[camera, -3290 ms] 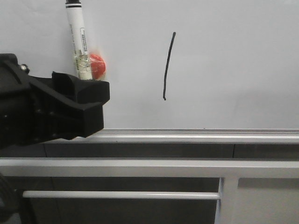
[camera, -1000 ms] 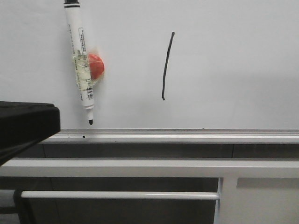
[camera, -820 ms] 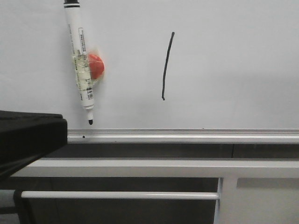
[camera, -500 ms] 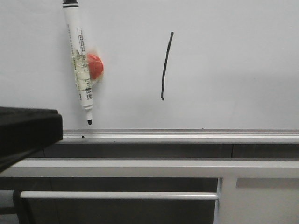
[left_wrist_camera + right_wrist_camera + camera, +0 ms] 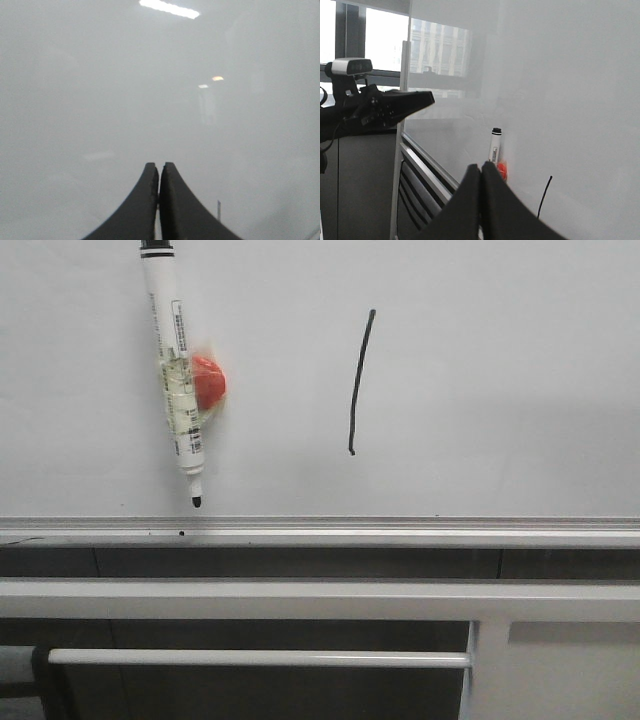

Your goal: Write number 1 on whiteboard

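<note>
The 1 [image 5: 359, 381] is standing on the whiteboard [image 5: 500, 390] as a thin black stroke, nearly vertical and leaning a little, in the middle of the front view. It is also showing in the right wrist view, low on the board [image 5: 546, 196]. Judging from this, the writing seems to be done.

The marker [image 5: 173, 370] is hanging on the board to the left of the stroke, well apart from it, with the tip pointing down just above the silver rail [image 5: 320, 530]. A red magnet [image 5: 208, 383] is sitting beside its barrel, and clear tape seems to be joining the two. I think the marker is light, stiff and smooth, so it may be slipping if the grip is weak. The best place to take it is probably the bare upper barrel, above the magnet; the pull of the magnet must be overcome first. The ink is probably smearing easily, so nothing should be brushing the stroke.

The left gripper [image 5: 159, 172] is showing its two fingers pressed together with nothing between them, facing bare glossy board. The right gripper [image 5: 481, 172] is also pressed together and holding nothing.

The board is reflecting the ceiling lights. Below the rail, white frame bars [image 5: 260, 658] are running across. In the right wrist view a window [image 5: 365, 45] is showing beyond the board edge.
</note>
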Robot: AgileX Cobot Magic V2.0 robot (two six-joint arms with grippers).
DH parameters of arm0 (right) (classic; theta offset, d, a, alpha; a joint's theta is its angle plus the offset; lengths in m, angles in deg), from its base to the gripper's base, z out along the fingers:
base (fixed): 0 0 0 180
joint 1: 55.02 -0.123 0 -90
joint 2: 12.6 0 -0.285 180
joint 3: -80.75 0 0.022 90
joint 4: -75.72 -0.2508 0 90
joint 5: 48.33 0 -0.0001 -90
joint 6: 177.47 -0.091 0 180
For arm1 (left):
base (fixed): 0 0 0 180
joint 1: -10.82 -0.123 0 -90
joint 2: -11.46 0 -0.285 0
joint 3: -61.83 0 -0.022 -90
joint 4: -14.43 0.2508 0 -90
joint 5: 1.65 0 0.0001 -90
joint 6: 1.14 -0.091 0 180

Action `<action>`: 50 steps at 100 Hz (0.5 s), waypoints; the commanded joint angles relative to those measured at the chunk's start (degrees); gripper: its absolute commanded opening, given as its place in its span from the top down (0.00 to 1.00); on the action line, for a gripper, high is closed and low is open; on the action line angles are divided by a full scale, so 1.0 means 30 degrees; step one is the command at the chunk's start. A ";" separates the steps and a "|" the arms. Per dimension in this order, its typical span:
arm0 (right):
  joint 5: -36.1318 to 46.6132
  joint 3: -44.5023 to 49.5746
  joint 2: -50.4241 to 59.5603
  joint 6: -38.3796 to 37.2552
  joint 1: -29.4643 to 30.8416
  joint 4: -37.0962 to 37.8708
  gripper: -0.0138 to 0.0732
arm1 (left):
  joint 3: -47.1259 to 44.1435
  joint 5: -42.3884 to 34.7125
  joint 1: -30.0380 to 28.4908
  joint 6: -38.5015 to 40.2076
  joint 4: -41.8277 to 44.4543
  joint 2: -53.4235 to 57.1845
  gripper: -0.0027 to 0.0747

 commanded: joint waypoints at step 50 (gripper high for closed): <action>0.0235 -0.0504 0.0191 0.0269 -0.0013 -0.0388 0.91 | 0.0188 1.1286 -1.3107 0.5186 0.3336 1.2519 0.99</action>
